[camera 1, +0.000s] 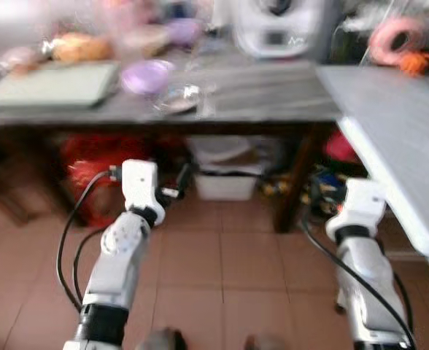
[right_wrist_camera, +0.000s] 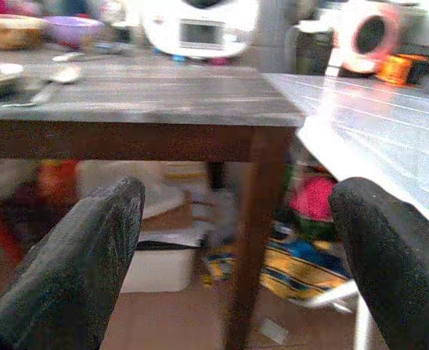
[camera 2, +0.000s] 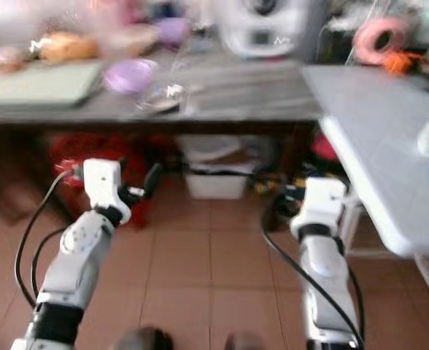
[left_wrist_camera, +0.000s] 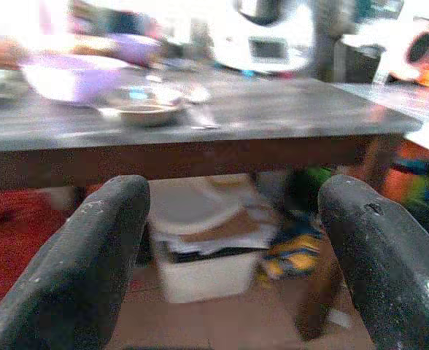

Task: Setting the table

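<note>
**A:** What is in front of the robot?

**B:** A dark wooden table (camera 1: 258, 95) runs across the top of the head view, blurred. On it sit a purple bowl (camera 1: 147, 75), a small metal dish (camera 1: 176, 98) just beside it nearer the front edge, a green mat (camera 1: 50, 84) towards the robot's left, and a white appliance (camera 1: 276, 25) at the back. These look like the table-setting things. A white table (camera 1: 397, 124) butts against the dark one on the robot's right.

**B:** Both arms are raised over a tiled floor (camera 1: 222, 262), a little above tabletop height. The left gripper (left_wrist_camera: 233, 270) has its fingers spread wide with nothing between them. So does the right gripper (right_wrist_camera: 233, 270).

**A:** How should this step be done well?

**B:** I judge the step to be the approach to the table. The grippers sit higher than the table edge, so they likely need not rise before any reach. The metal dish is the nearest item to the front edge, almost ahead of the left gripper.

**A:** Where are the edges and the open room?

**B:** The floor straight ahead is open tile. Under the dark table sit a white bin (camera 1: 225, 186) and red bags (camera 1: 98, 171), so the feet should stop short. The right gripper faces a table leg (right_wrist_camera: 251, 233), and the white table's corner overhangs near the right arm, leaving less room on that side.
</note>
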Controlling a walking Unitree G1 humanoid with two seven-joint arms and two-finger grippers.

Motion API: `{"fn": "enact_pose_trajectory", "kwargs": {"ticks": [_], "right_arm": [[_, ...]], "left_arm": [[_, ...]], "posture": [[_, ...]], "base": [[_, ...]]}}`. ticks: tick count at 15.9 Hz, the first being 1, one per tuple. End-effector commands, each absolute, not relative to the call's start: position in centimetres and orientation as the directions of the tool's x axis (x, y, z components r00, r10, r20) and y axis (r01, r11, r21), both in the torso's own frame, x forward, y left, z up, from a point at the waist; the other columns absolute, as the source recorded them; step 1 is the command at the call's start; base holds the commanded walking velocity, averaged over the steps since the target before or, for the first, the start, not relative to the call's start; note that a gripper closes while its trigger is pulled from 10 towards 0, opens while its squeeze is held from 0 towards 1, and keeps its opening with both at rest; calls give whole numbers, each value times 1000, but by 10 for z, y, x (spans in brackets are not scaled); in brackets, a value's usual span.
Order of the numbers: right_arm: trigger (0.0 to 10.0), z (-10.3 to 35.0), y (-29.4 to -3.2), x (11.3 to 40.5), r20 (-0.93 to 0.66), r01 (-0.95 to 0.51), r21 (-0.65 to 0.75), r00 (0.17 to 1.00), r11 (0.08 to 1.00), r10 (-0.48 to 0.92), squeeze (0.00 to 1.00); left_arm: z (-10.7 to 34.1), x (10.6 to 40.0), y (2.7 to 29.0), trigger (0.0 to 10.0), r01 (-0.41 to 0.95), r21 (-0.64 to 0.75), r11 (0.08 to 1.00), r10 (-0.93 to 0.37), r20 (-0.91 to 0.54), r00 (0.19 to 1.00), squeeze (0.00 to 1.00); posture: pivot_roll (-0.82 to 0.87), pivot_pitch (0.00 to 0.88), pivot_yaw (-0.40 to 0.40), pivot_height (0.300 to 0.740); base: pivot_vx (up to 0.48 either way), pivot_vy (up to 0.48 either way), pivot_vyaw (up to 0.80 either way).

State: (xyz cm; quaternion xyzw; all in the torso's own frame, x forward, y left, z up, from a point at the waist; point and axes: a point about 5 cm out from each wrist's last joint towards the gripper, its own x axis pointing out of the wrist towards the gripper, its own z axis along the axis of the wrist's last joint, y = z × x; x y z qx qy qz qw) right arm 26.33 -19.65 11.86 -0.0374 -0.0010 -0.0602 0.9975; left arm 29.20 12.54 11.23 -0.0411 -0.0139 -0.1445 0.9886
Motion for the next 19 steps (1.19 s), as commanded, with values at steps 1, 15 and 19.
{"fn": "enact_pose_trajectory", "kwargs": {"ticks": [1,15,19], "right_arm": [[10000,118,-194,262,8,124,-63,992,990,-124,0],[10000,122,-193,263,25,116,-46,993,992,-115,0],[10000,122,-195,264,29,130,-85,991,988,-128,0]], "left_arm": [[110,291,126,10000,296,-66,953,-295,29,955,0],[112,288,122,10000,355,-63,933,-352,47,935,0],[112,288,123,10000,354,-61,933,-352,45,935,0]], "posture": [[-54,0,43,740],[-52,0,48,740],[-48,0,47,740]], "base": [[0,0,0],[229,-194,0],[341,-334,0]]}}
